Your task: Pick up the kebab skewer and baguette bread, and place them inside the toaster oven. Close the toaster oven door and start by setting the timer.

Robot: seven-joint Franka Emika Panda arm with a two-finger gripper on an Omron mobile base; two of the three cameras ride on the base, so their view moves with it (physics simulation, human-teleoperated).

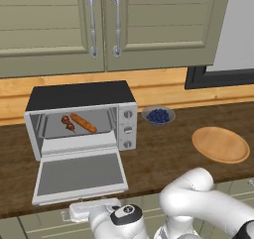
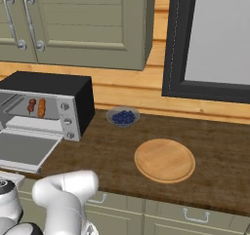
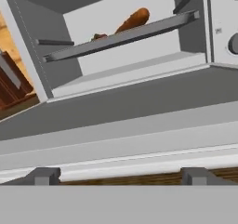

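Note:
The toaster oven [image 1: 79, 96] stands on the counter with its door [image 1: 79, 173] dropped flat open. On the rack inside lie the orange-brown baguette bread [image 1: 83, 123] and, to its left, the dark kebab skewer [image 1: 68, 123]. From the right base view the baguette [image 2: 41, 108] and skewer [image 2: 32, 105] also sit side by side. My gripper [image 3: 118, 176] is open and empty, low in front of the door's outer edge [image 3: 121, 165], looking up into the oven. In that view the baguette [image 3: 132, 21] shows above the rack bar, which half hides the skewer [image 3: 98, 36].
The three knobs [image 1: 128, 129] run down the oven's right panel. A bowl of blueberries [image 1: 158, 115] sits right of the oven, with a round wooden board [image 1: 220, 144] further right. Wall cabinets [image 1: 104, 25] hang above. My arm's white links [image 1: 198, 198] fill the lower right.

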